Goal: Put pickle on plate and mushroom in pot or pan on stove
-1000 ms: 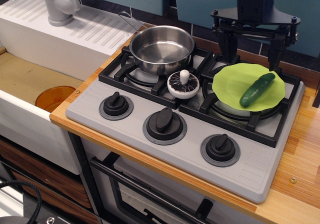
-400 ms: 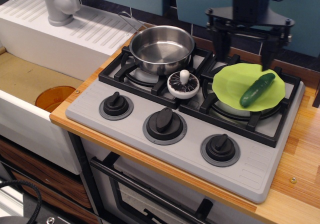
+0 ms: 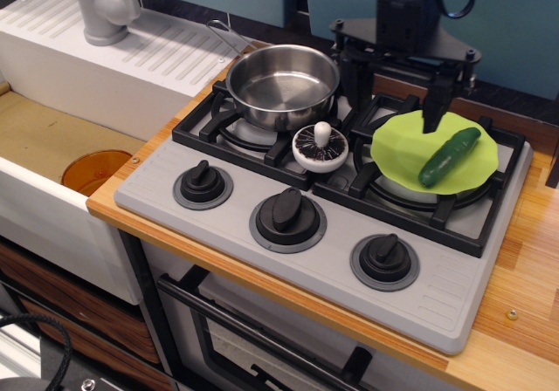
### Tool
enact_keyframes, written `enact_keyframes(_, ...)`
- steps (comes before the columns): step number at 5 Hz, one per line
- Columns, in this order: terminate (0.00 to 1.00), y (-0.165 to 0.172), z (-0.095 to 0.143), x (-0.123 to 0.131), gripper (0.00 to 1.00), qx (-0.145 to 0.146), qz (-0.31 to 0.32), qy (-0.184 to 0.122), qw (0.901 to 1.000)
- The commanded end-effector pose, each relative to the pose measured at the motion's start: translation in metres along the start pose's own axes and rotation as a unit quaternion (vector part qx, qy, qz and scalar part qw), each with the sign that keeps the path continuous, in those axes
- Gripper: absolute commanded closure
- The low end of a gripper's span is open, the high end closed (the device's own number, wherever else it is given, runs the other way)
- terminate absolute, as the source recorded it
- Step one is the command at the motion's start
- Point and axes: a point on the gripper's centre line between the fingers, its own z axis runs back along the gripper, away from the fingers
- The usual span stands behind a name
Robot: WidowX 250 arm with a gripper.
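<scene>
On plate (image 3: 406, 147), unlabelled pickle (image 3: 449, 156).

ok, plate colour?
Lime green; the plate shows clearly in the only view, with the pickle on it.

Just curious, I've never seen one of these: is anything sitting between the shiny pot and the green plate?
In this one view, the mushroom sits on the black grate between the pot and plate, toward the front.
</scene>
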Motion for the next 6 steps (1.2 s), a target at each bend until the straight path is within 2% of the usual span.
enact_keyframes(1,0.00,0.019,0.014,-0.005,0.00,0.012,-0.004,-0.043,0.9990)
enact_keyframes(3,0.00,0.035,-0.002,-0.017,0.00,0.009,-0.009,-0.069,0.9975)
enact_keyframes(6,0.00,0.044,-0.024,-0.017,0.00,0.001,-0.009,-0.092,0.9957)
